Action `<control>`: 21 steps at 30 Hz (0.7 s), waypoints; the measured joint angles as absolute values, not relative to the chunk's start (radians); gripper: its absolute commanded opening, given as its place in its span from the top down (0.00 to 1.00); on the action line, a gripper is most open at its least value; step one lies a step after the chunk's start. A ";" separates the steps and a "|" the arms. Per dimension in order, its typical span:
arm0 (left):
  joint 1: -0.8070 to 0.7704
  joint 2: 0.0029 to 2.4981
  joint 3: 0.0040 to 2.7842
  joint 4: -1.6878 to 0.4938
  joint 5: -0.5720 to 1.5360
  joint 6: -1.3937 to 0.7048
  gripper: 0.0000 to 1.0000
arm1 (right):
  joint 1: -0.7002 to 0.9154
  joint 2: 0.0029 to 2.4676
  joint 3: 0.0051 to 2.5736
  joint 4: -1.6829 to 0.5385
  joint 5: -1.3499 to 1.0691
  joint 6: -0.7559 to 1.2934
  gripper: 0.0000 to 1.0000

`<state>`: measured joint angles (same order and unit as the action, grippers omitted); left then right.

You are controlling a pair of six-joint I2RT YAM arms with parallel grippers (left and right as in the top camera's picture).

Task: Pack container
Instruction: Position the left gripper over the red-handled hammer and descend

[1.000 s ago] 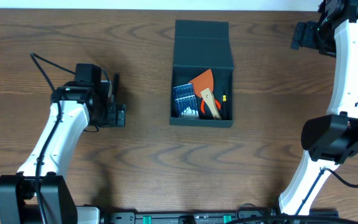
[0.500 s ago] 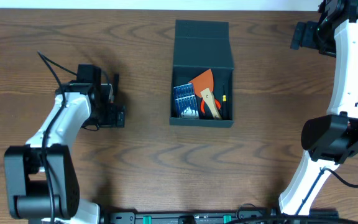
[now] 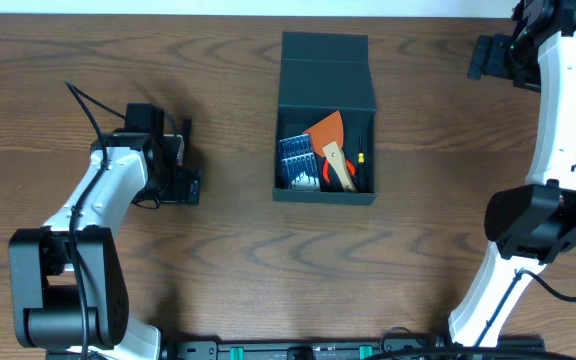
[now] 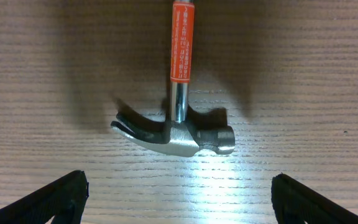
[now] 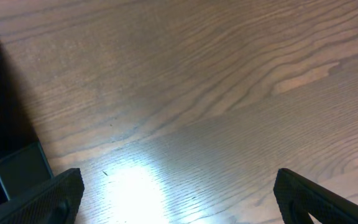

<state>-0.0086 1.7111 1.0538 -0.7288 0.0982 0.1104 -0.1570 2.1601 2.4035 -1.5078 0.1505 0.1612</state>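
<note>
While the container is seen open near the far edge of the surface, wide room is left on both its sides. The left jaws are spread apart above a hammer, which is not touched. The right jaws are spread too, over bare wood by the far right edge.

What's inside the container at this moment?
Inside the container: a blue ridged item, an orange flat piece, a tan handle, a thin dark tool. Anything beneath them is covered.

text | hammer handle label: white print; too small to read
</note>
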 measured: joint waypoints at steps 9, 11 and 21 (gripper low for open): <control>-0.009 1.726 1.098 -0.741 0.098 0.113 0.08 | -0.157 2.160 2.403 -1.508 0.150 0.161 0.01; -0.009 1.748 1.119 -0.755 0.098 0.114 0.08 | -0.157 2.160 2.403 -1.508 0.150 0.161 0.01; -0.009 1.805 1.141 -0.757 0.098 0.140 0.08 | -0.157 2.160 2.403 -1.508 0.150 0.161 0.01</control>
<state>-0.0086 1.8046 1.1412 -0.7570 0.0982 0.1398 -0.1570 2.1601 2.4035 -1.5078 0.1505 0.1612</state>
